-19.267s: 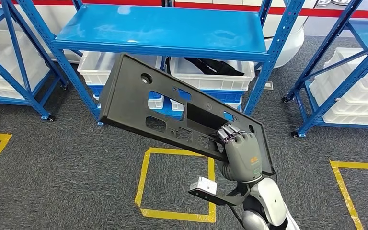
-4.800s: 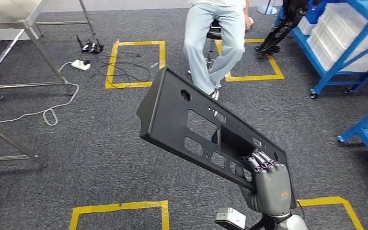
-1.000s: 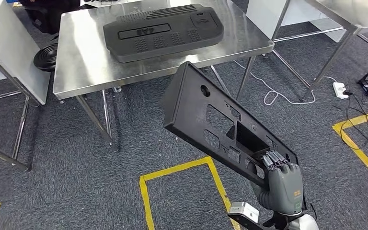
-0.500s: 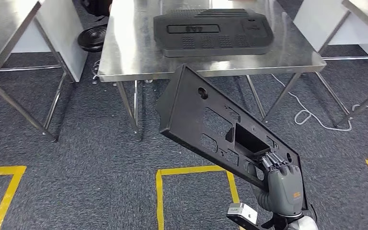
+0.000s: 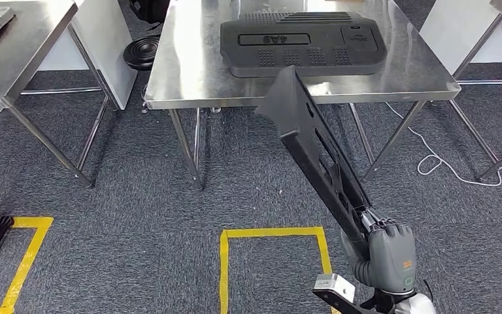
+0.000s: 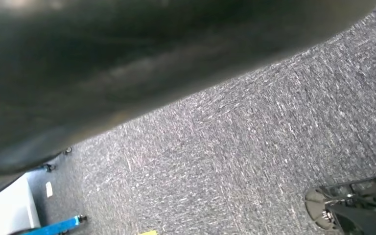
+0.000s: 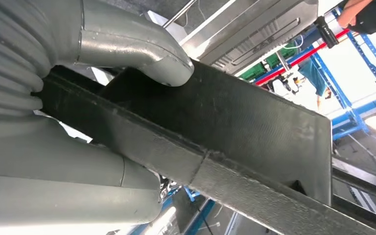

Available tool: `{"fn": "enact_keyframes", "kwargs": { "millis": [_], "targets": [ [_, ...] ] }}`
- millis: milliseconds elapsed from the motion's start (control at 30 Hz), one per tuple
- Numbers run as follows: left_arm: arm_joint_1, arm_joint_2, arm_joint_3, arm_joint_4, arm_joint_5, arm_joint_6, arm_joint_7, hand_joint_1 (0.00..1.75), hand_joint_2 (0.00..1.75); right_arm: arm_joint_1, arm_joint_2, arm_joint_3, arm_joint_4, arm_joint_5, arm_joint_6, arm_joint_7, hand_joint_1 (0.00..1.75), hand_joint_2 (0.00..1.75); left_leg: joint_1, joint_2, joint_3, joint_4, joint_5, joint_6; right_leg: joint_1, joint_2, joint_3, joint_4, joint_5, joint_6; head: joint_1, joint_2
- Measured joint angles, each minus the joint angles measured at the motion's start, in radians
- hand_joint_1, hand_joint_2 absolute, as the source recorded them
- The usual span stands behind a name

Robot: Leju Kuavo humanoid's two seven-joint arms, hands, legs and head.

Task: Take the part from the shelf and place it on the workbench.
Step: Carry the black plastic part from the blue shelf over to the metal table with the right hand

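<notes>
Right hand gripping the panel, arm raised from the low right.

The right arm comes up from about 5 o'clock in the head view, its silver forearm just showing at the bottom edge, a small grey box jutting from the wrist toward 9 o'clock. The right hand [image 5: 388, 256] stands upright, back of the hand toward the camera, with the dark fingers [image 5: 380, 224] curled over the near end of the black panel [image 5: 314, 140], which slants away toward 11 o'clock, turned nearly edge-on. In the right wrist view the thick grey thumb [image 7: 142, 49] presses on one face of the panel while the ribbed grey cover sits against its edge.
</notes>
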Motion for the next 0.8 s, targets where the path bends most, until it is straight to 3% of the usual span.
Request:
{"fn": "enact_keyframes", "kwargs": {
  "millis": [300,733,800],
  "targets": [
    [0.000,0.000,0.000,0.000,0.000,-0.001,0.007,0.00,0.00,-0.002,0.002,0.000,0.000,-0.002,0.000,0.000,1.70,1.75,0.001,0.000,-0.001,-0.002,0.000,-0.015,0.001,0.000,-0.010,0.001,-0.002,-0.005,0.000,0.000],
    [0.000,0.000,0.001,0.000,0.000,-0.004,0.025,0.00,0.00,-0.007,0.010,0.000,0.000,-0.030,0.000,-0.004,1.67,1.75,-0.004,0.000,-0.004,-0.002,-0.001,-0.015,-0.005,0.000,-0.013,0.000,-0.002,-0.004,0.000,0.000],
    [0.000,0.002,0.001,0.000,0.000,-0.004,0.025,0.00,0.00,-0.008,0.011,0.000,0.000,-0.030,0.000,-0.005,1.67,1.75,-0.006,0.000,-0.002,-0.005,-0.002,-0.005,-0.008,0.000,-0.006,-0.008,0.001,0.002,0.000,0.000]
  ]
}}
